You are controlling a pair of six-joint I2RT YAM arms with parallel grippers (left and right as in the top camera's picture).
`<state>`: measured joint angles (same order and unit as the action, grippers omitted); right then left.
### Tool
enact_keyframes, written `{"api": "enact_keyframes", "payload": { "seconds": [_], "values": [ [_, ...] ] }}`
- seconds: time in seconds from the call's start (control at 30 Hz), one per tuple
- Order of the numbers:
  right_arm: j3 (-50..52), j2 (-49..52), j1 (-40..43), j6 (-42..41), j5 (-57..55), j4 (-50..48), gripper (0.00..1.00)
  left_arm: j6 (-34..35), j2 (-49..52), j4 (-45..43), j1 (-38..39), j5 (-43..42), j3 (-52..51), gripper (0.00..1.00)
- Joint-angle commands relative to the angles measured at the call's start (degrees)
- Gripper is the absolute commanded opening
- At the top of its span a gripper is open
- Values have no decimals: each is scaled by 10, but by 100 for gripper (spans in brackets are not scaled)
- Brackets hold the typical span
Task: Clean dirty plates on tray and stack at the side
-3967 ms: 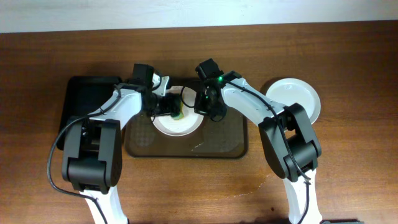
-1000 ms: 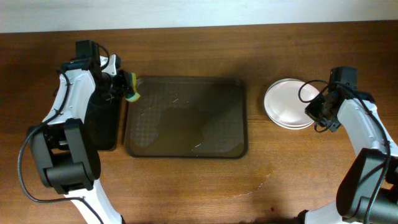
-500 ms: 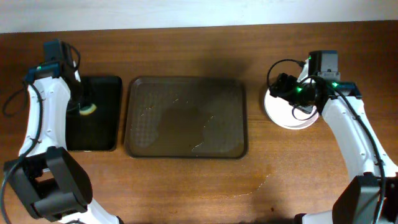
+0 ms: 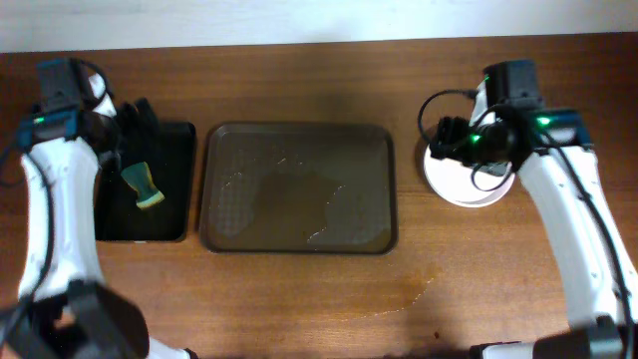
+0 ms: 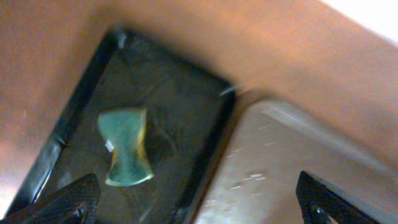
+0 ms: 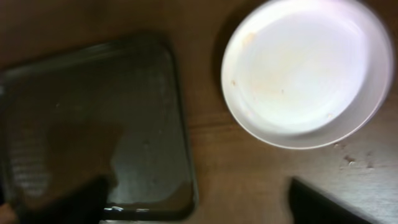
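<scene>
Right of the bare tray (image 4: 299,214), the dirty plates (image 6: 308,71) lie stacked just under the right gripper (image 4: 461,140), the nearer one, jaws spread and empty; left gripper (image 4: 138,115) likewise spread near the sponge (image 5: 126,146).

One brown tray (image 4: 299,189), one black tray (image 4: 171,217), one sponge (image 4: 145,185), one plate stack (image 6: 305,68) (count unclear)

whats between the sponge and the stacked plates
The brown tray fills most of the stretch between the sponge and the plates, with no plates on it; the overhead view shows this.
</scene>
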<state>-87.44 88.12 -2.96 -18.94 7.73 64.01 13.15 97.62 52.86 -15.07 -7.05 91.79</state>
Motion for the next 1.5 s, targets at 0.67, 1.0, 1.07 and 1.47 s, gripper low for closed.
{"api": "enact_keyframes", "payload": {
  "seconds": [0.67, 1.0, 1.07, 1.47],
  "values": [
    [-58, -420, 1, 70, -112, 55, 99, 8, -39, -8, 0, -41, 15, 99],
    [493, -635, 38, 129, -1, -505, 98, 7, -39, -8, 0, -41, 15, 99],
    [605, -683, 38, 129, 1, -599, 98, 8, -39, -8, 0, -41, 15, 99],
    [869, -879, 38, 130, -9, -653, 98, 7, -39, -8, 0, -41, 15, 99]
  ]
}}
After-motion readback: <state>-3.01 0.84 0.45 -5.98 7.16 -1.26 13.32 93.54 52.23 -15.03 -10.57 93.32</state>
